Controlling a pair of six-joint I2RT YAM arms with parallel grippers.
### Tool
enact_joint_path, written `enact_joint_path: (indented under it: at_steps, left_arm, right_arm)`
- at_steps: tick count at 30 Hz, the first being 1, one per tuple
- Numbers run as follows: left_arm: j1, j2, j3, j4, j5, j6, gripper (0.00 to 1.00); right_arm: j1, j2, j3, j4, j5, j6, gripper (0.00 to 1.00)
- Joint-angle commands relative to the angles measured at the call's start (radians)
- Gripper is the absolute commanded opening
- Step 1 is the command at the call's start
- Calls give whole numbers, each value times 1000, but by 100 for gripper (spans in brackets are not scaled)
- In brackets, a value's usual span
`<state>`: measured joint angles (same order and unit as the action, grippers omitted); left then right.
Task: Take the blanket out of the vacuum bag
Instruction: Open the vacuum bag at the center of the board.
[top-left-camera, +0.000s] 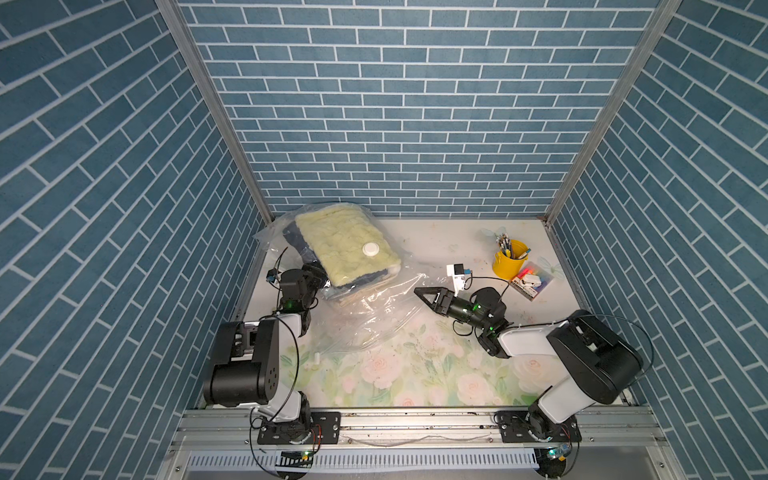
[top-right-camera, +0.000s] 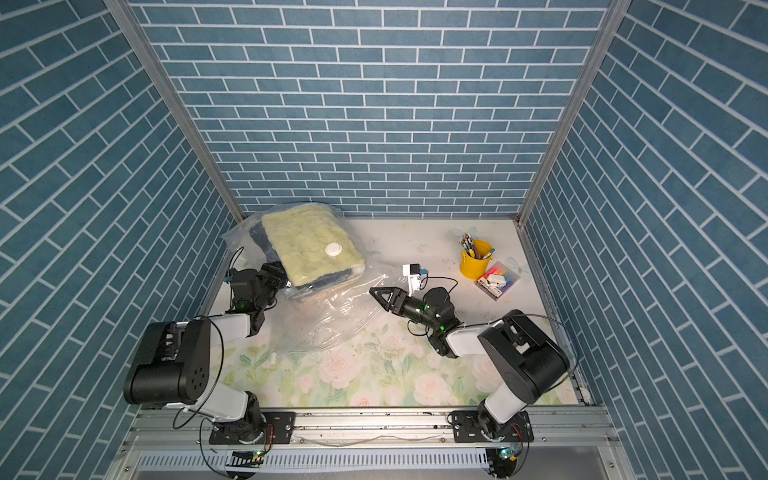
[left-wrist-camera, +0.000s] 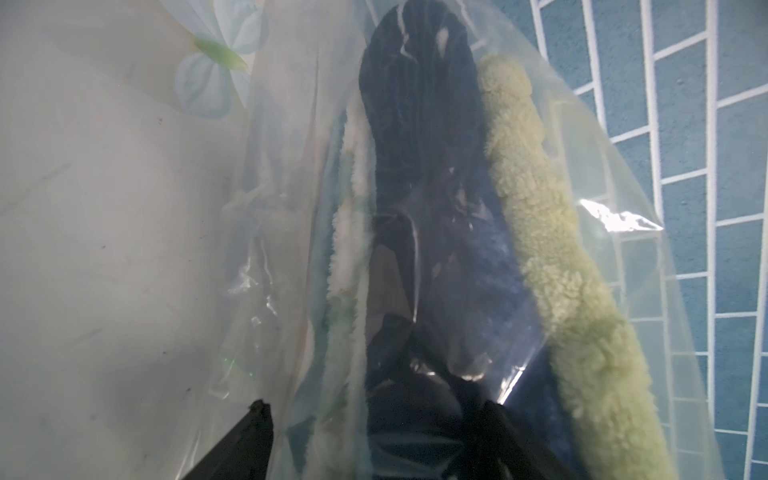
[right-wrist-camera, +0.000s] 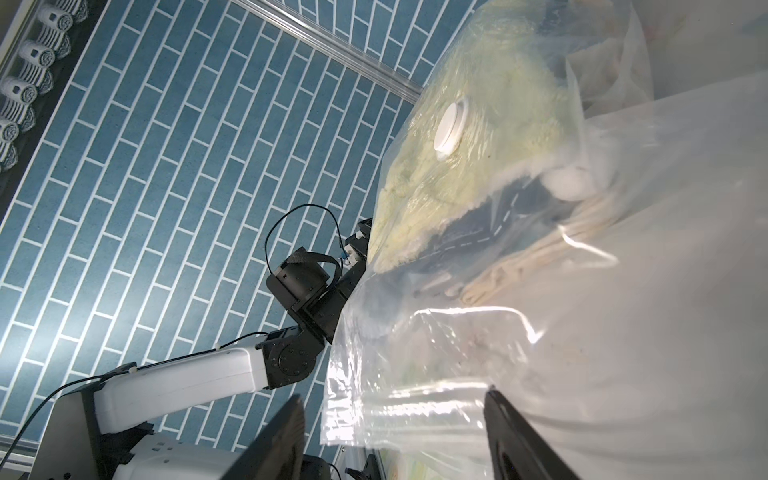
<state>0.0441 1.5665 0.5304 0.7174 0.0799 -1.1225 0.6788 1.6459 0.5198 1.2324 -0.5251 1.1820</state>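
robot test booth, brick-print walls (top-left-camera: 415, 104), aluminium frame (top-left-camera: 215, 106), floral tabletop (top-left-camera: 415, 374)

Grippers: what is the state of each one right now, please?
Left gripper: open, jaws astride the vacuum bag.
Right gripper: open, vacuum bag edge between its jaws.

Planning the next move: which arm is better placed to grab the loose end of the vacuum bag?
Right. The right gripper, open, straddles the loose edge of the vacuum bag in the right wrist view. The left gripper sits at the bag's side by the blanket, away from that end.
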Motion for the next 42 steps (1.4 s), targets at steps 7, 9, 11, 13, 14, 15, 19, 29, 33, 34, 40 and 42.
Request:
enact_joint_path:
  at_steps: [7,9,11,13,14,15,19,29,33,34,40,42]
  left_arm:
    - [-42,151,85,226,43,-24,83]
    - [-48,176,97,257,33,-35,83]
    - [-56,206,116,295,22,-41,83]
    - [-62,244,161,311,18,-40,83]
    - [-62,261,185,303,24,-40,82]
    - [-65,276,212,287,37,-40,81]
    - [-75,202,192,187,18,13,78]
    - [-239,-334,241,-758,-470,354,98]
    - [-345,-423,264,-964,-520,436,97]
    - [-389,-426,276,-1026,-561,458,96]
    - [-732,-330,384,-1319,-750,526,88]
    - [-857,-264,445,-1417,-851,523,88]
  right_arm:
    - [-11,156,167,71,-52,47,68]
    - [-20,174,182,74,-58,44,67]
    - [-35,185,200,49,-59,30,67]
    - [-50,190,222,20,-62,11,67]
    - [-54,190,227,6,-64,3,67]
    - [-55,187,233,-7,-67,-8,66]
    - [-57,136,224,-88,-65,-65,66]
    - [-90,-33,89,-192,-43,-119,66]
    - [-134,-99,22,-214,-45,-118,65]
    - [-145,-117,5,-217,-46,-117,65]
    - [-184,-188,-62,-260,-81,-132,63]
    - [-202,-212,-93,-260,-90,-128,62]
